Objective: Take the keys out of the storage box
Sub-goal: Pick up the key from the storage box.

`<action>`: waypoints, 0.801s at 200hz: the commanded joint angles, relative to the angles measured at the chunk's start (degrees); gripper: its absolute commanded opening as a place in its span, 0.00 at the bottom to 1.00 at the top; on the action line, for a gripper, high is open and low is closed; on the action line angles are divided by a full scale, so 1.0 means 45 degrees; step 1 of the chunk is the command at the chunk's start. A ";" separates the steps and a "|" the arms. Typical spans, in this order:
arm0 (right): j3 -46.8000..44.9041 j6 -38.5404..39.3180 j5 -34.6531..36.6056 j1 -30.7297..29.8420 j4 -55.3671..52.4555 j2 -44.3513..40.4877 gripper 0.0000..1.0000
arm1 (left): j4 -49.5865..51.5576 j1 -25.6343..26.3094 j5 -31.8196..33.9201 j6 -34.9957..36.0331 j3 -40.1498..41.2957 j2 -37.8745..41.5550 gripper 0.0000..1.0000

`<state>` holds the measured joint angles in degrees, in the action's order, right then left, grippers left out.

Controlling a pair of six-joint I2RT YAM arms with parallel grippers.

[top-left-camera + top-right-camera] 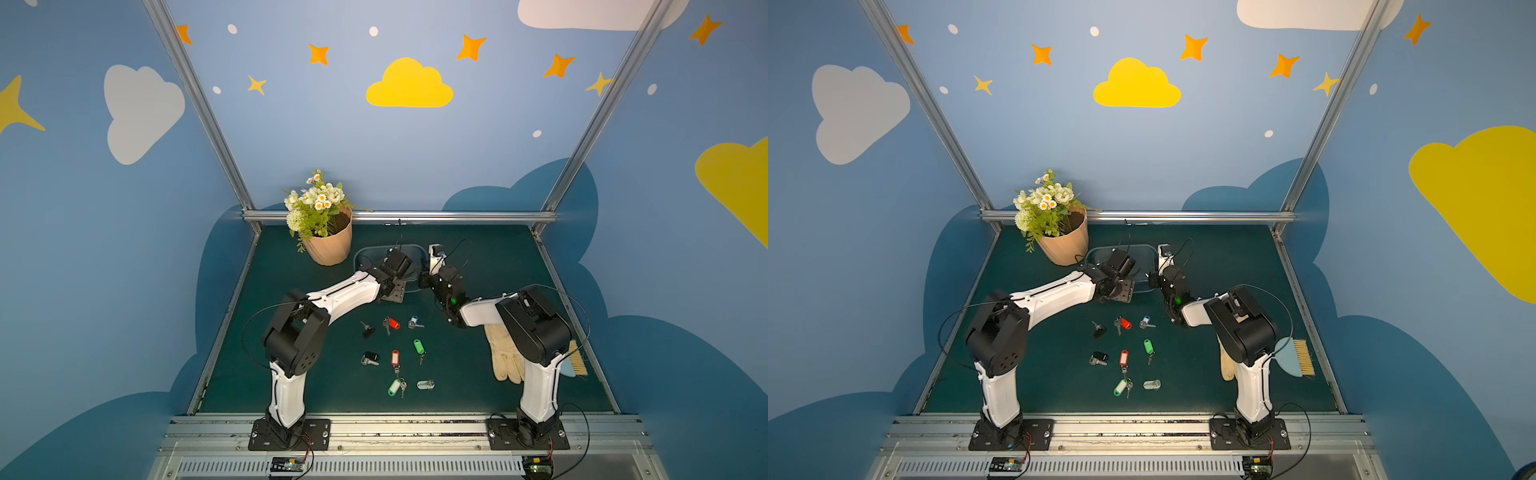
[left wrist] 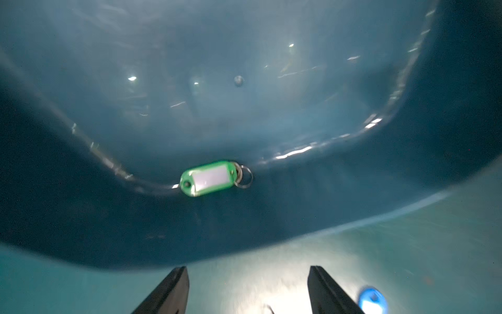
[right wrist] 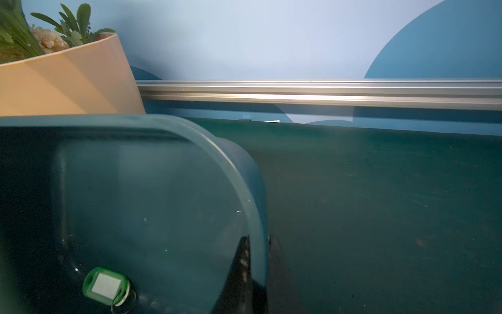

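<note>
Pinching storage box [image 3: 234, 174] rim with right gripper [image 3: 259, 273], left gripper [image 2: 247, 293] spread empty just outside box, green-tagged key [image 2: 209, 178] inside box

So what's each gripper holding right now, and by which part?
Right gripper is clamped on the storage box, at the rim of its side wall. Left gripper is open and empty.

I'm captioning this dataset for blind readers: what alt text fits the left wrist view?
A green key tag on a metal ring lies inside the blue-grey storage box, at the foot of its wall. Outside it, the open left gripper hovers empty over the table, beside a blue key tag.
</note>
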<state>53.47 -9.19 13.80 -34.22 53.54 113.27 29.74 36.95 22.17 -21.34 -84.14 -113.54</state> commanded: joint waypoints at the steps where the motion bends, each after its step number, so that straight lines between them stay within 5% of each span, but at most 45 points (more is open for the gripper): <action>1: -0.0102 -0.0203 -0.0747 0.0097 0.0544 -0.0052 0.00 | 0.0430 -0.0031 0.1024 0.0444 -0.0728 -0.0640 0.74; 68: -0.0494 -0.0457 -0.1711 0.0112 0.0466 -0.0096 0.00 | -0.1060 -0.0711 -0.1077 -0.0459 -0.0754 -0.1134 0.71; 160: -0.0507 -0.0486 -0.0798 0.0103 0.0280 -0.0298 0.00 | -0.1193 -0.0779 -0.1177 -0.0344 -0.0500 -0.1821 0.58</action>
<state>51.20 -11.35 10.00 -33.17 52.86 113.27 25.04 33.91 16.29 -23.35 -87.29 -120.79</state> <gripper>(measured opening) 0.087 0.586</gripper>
